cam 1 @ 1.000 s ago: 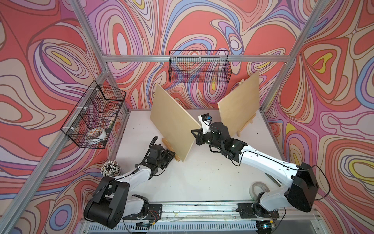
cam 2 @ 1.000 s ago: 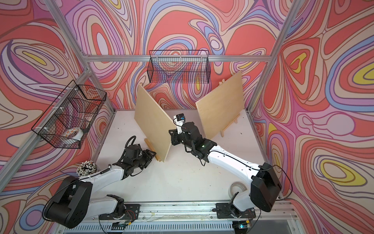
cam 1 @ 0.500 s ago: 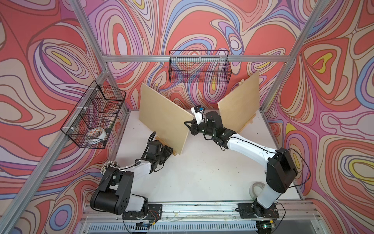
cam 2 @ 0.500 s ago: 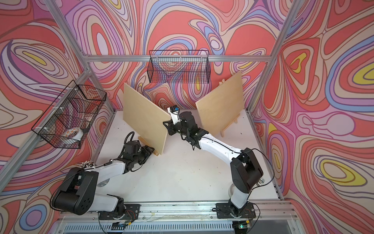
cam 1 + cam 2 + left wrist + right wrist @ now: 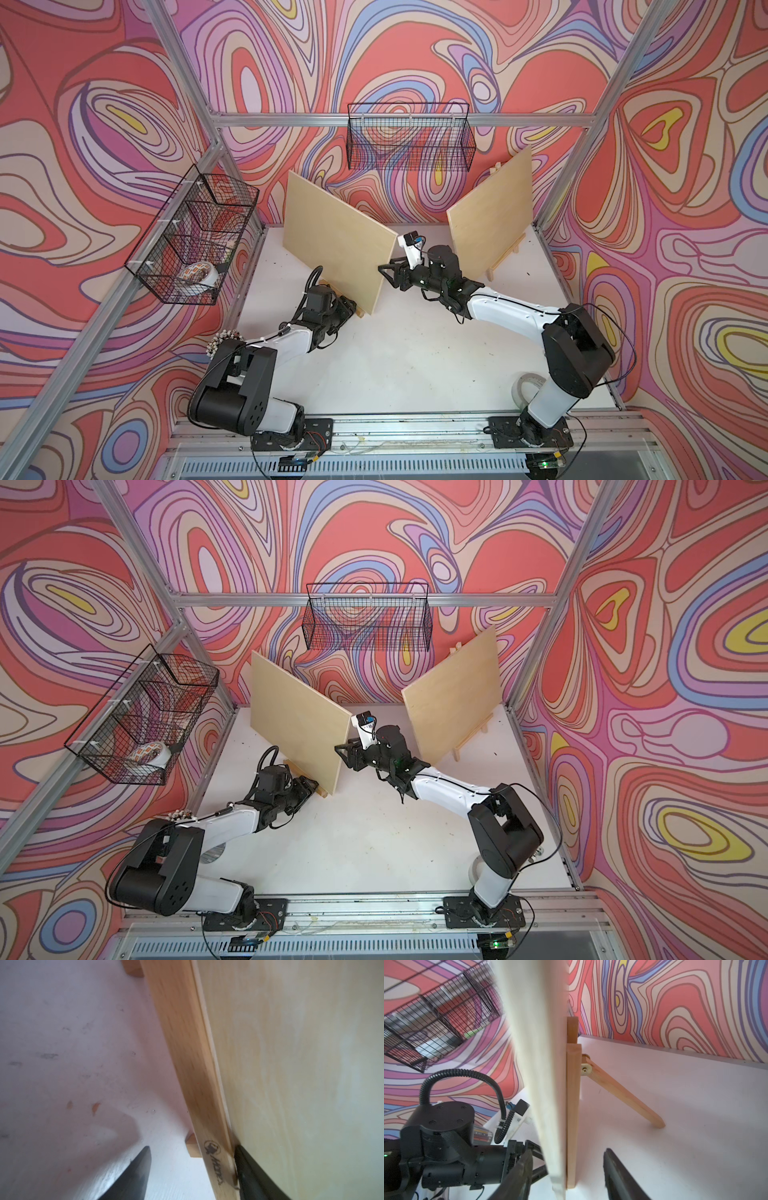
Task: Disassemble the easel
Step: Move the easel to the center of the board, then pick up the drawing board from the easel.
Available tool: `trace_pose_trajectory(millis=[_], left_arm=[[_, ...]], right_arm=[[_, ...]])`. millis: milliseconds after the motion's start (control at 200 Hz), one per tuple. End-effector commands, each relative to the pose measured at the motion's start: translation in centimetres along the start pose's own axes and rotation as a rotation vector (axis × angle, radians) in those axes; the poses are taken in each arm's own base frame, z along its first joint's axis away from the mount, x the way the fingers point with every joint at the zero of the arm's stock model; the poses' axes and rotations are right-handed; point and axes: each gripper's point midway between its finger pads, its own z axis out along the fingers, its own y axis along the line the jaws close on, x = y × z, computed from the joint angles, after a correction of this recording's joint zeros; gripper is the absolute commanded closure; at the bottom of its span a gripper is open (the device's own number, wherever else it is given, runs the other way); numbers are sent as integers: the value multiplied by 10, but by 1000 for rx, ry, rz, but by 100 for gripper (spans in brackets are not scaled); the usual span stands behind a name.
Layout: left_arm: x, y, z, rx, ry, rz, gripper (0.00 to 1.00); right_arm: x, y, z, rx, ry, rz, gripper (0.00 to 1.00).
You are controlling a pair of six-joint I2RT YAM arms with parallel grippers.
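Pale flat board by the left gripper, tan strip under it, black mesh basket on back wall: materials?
Pale flat board: probably thin plywood, bare matte face, faint grain. Tan strip: solid wood, darker grain, burnt-in logo. Black mesh basket: likely coated metal wire, thin grid.

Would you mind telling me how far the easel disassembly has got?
Done: nothing is visibly apart. The near board leans on its easel, with the rear leg spread. In hand: the right arm's jaws stand open astride the board's edge, and the left arm's jaws are open at the ledge. Left: lift that board off, fold the easel, then probably the far board and far easel.
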Motion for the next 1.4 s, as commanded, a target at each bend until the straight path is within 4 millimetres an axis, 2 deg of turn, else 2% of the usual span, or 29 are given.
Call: trace_pose_trajectory(millis=[0,140,165,371,591,681,756,891,971,1102,1227,1392], left_arm=[[0,2,1,-34,-5,28,34],[1,1,3,-36,-1,34,33],[1,1,3,-37,1,34,33],[5,1,7,-45,13,46,33],[7,7,8,-73,13,45,33],[7,10,9,-87,13,41,33],[7,13,9,-100,10,39,33],[7,19,9,-134,2,36,33],[6,25,8,-169,-4,32,33],[5,31,6,-204,-15,25,33],[3,37,3,-232,-30,17,33],[3,43,1,-256,-42,5,35]], right_arm=[[-5,9,0,-75,-119,0,44],[-14,22,-3,-157,-216,-31,47],[-4,16,4,-154,-204,-21,47],[3,7,19,-141,-204,-14,49],[-4,9,22,-187,-323,-16,56],[-4,8,27,-191,-335,-14,62],[-5,8,28,-200,-353,-15,75],[-6,8,28,-204,-376,-17,92],[-9,9,24,-210,-395,-21,100],[-19,15,13,-209,-422,-36,100],[-33,29,2,-242,-435,-78,100],[-66,41,-20,-241,-535,-105,100]])
